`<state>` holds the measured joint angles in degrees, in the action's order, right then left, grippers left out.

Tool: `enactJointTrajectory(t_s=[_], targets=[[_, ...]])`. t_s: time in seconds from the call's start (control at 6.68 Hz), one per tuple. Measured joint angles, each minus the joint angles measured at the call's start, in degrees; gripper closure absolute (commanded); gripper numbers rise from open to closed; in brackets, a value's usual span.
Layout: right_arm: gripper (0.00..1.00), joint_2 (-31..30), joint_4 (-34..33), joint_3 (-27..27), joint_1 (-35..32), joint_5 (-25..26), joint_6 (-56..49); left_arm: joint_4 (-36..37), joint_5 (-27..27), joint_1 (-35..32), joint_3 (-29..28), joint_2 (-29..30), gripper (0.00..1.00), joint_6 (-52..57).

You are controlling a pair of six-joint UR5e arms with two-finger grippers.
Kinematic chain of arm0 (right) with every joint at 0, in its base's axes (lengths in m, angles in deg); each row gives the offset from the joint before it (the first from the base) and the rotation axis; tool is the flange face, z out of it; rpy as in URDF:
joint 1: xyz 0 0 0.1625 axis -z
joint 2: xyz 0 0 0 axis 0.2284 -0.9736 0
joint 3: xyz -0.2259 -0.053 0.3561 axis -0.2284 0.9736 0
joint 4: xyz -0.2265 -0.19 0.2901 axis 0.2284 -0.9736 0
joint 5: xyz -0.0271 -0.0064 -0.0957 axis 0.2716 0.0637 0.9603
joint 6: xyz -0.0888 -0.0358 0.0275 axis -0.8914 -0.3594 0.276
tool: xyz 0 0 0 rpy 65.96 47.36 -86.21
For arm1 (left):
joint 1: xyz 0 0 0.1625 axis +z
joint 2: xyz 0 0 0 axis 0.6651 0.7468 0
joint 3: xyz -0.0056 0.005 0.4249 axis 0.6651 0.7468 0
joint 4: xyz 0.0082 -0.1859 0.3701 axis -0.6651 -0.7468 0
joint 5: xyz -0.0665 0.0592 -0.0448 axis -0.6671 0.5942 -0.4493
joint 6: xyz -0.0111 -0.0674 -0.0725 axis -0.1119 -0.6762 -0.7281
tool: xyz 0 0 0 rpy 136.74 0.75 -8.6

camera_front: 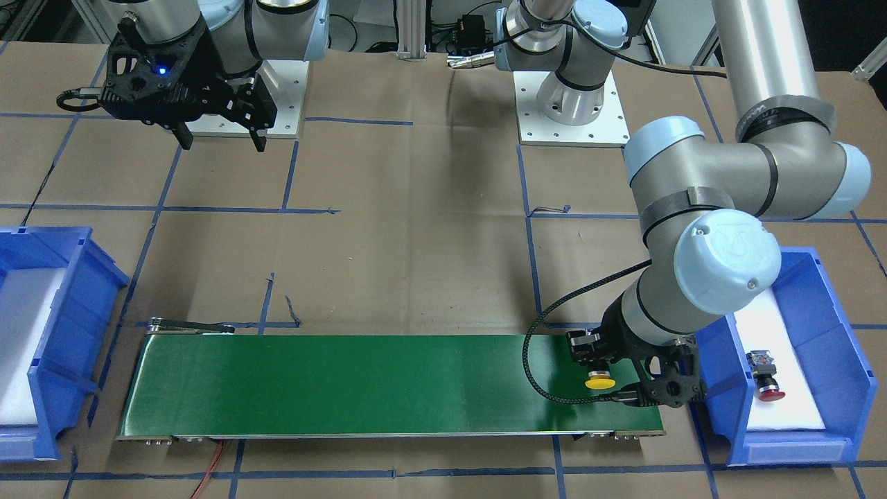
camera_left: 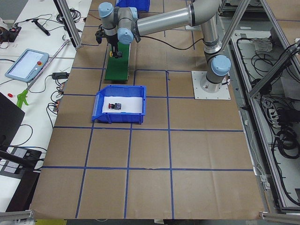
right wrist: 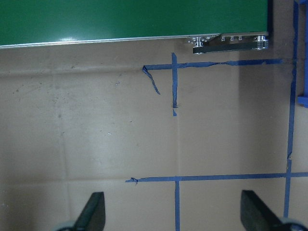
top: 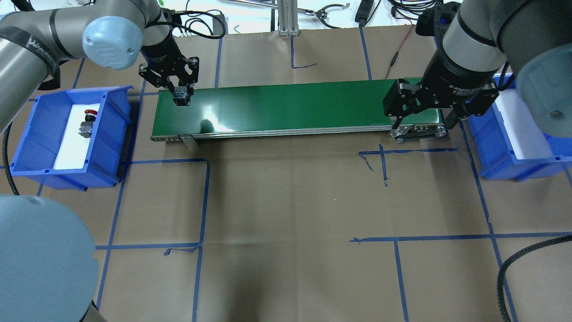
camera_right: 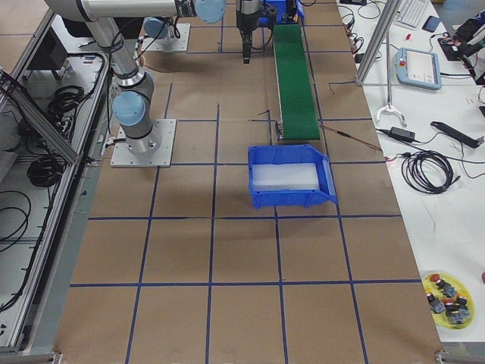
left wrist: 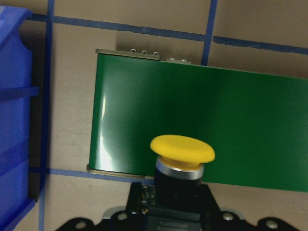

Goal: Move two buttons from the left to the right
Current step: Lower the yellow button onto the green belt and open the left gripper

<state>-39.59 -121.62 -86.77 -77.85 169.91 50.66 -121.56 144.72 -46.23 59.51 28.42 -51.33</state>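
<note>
The yellow button (left wrist: pixel 182 150) is clamped in the left gripper's (top: pixel 181 92) closed jaws over the belt's (camera_front: pixel 388 381) left end. The red button (camera_front: pixel 768 378) lies in the bin (camera_front: pixel 786 450) just beyond that end. The right gripper (camera_front: pixel 220 137) hangs near the belt's right end, jaws wide apart and empty.

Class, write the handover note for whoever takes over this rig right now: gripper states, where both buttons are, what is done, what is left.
Left gripper: shut on the yellow button, over the left end of the green belt. The button does not touch the belt.
Right gripper: open, empty, above the table near the belt's right end.
Red button: lying in the left bin.
Done: yellow button is out of the left bin.
Left: neither button has reached the right bin. Yellow has to get across to it, then the red one must follow.
</note>
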Motion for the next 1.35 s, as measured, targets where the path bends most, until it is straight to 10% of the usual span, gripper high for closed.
enactJointTrajectory(t_s=[0.6,0.75,0.9,1.05,1.35], targets=[[0.00,0.06,-0.07,-0.01,0.00,0.00,0.00,13.88,-0.26,0.23,8.53,1.30,1.00,0.76],[0.00,0.08,-0.07,-0.01,0.00,0.00,0.00,15.60,-0.19,0.26,9.46,2.09,0.78,0.56],[0.00,0.08,-0.07,-0.01,0.00,0.00,0.00,16.14,-0.04,0.28,9.83,2.19,0.16,0.33],[0.00,0.07,-0.07,-0.01,0.00,0.00,0.00,16.24,-0.02,0.30,9.74,2.10,0.00,0.11],[0.00,0.03,-0.07,0.04,0.00,0.00,0.00,15.86,-0.15,0.30,8.71,1.85,0.00,-0.24]])
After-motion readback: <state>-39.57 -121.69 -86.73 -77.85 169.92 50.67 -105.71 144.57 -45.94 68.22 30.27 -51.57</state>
